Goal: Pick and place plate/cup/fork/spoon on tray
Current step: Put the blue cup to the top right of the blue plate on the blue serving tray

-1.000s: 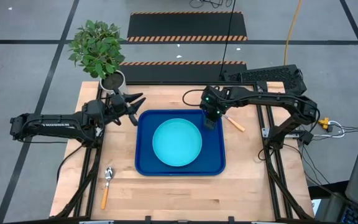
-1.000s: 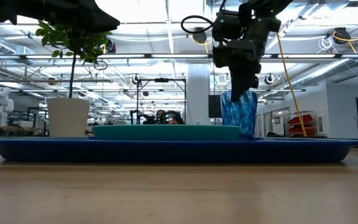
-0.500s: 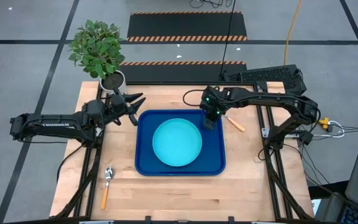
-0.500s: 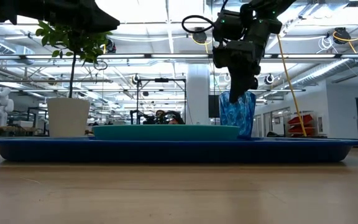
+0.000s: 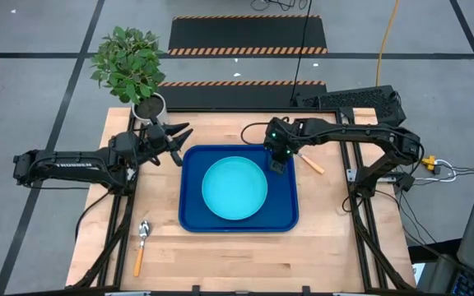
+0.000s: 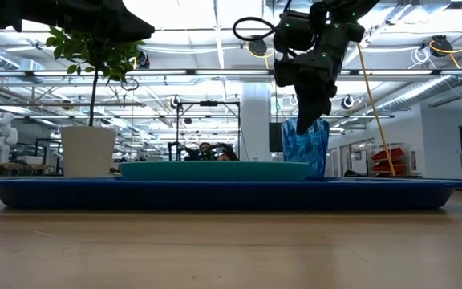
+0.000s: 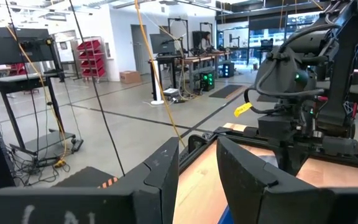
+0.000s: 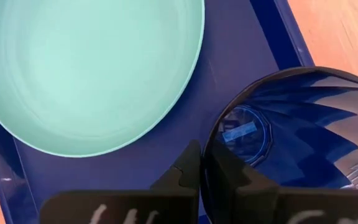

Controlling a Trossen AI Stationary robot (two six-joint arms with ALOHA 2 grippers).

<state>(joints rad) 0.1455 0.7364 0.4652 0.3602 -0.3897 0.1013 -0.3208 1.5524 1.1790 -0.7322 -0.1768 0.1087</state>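
The turquoise plate point(image 5: 234, 187) lies in the middle of the dark blue tray point(image 5: 189, 218). The dark blue cup point(image 6: 305, 152) stands upright on the tray's floor at the far right corner, beside the plate. My right gripper point(image 5: 276, 160) is shut on the cup from above. The fork point(image 5: 310, 163) lies on the table just right of the tray, partly under the right arm. The spoon point(image 5: 141, 242) lies on the table near the front left. My left gripper point(image 5: 178, 136) hovers open and empty off the tray's far left corner. My right gripper holds the cup's rim point(image 8: 211, 140) on the side toward the plate, one finger point(image 8: 236, 180) inside the cup and one point(image 8: 185, 171) outside. The fingers point down from above. The cup stands upright with its base on the tray point(image 6: 215, 195).
A potted plant in a white pot point(image 5: 149, 107) stands at the far left corner of the table, close behind my left gripper. Bare wood lies in front of the tray and to its right.
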